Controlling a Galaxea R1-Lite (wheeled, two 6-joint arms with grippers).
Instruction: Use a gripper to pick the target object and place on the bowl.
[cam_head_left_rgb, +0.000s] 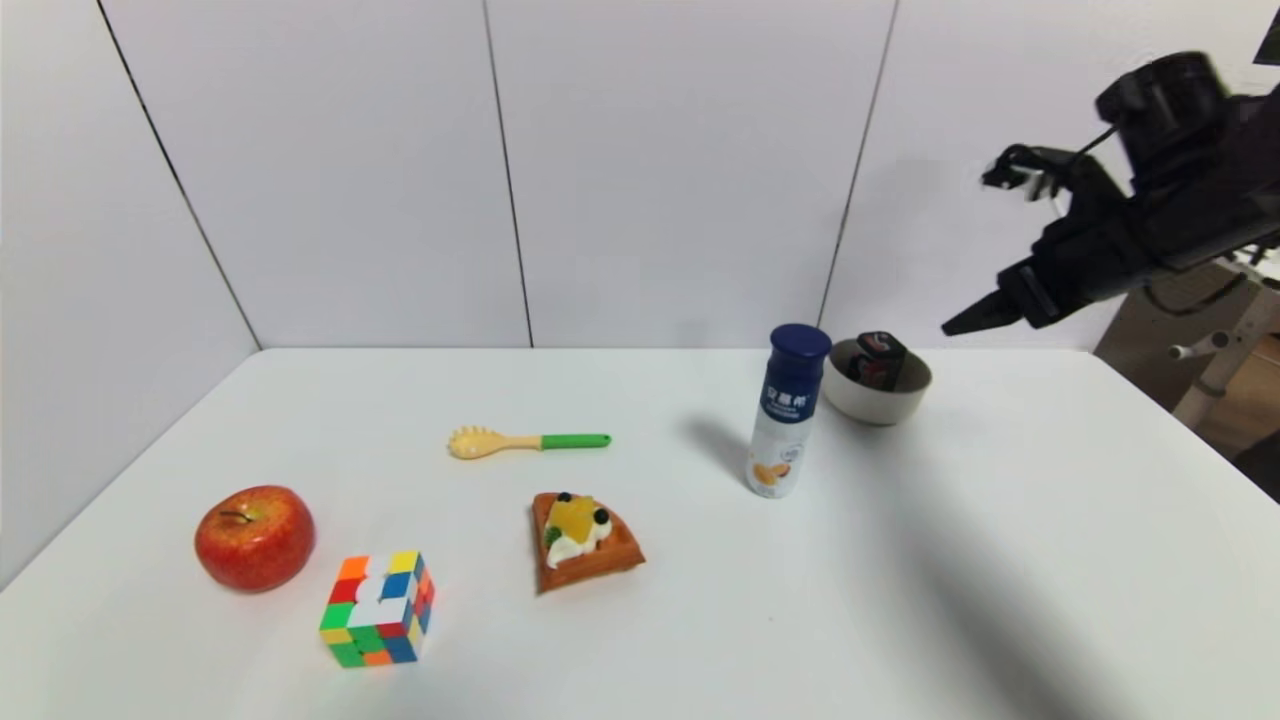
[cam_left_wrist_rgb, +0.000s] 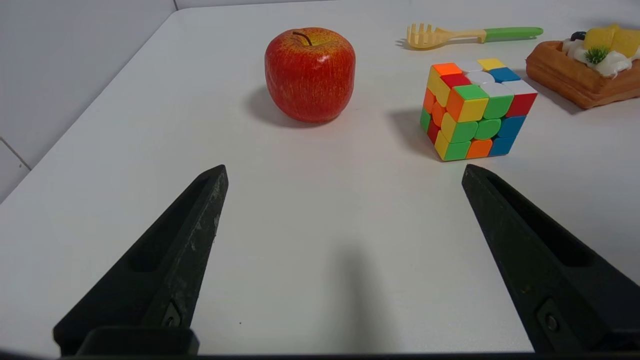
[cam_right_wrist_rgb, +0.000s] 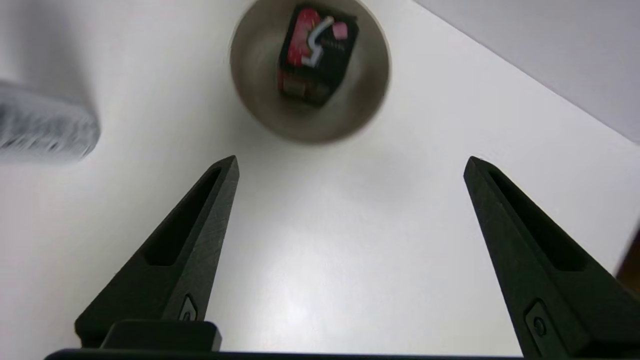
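The small black box (cam_head_left_rgb: 878, 358) with the grey "5" and pink-red markings lies inside the beige-white bowl (cam_head_left_rgb: 895, 401) at the back right of the table. In the right wrist view the box (cam_right_wrist_rgb: 317, 52) sits in the bowl (cam_right_wrist_rgb: 365, 107), tilted. My right gripper (cam_head_left_rgb: 965, 322) hangs open and empty in the air, above and to the right of the bowl; its fingers stand wide apart (cam_right_wrist_rgb: 350, 162). My left gripper (cam_left_wrist_rgb: 342, 170) is open and empty, low over the table's front left, out of the head view.
A blue-capped white bottle (cam_head_left_rgb: 788, 412) stands just left of the bowl. A waffle (cam_head_left_rgb: 583, 540), a yellow-green pasta fork (cam_head_left_rgb: 525, 441), a puzzle cube (cam_head_left_rgb: 380, 608) and a red apple (cam_head_left_rgb: 255, 537) lie on the white table. A stand is off its right edge.
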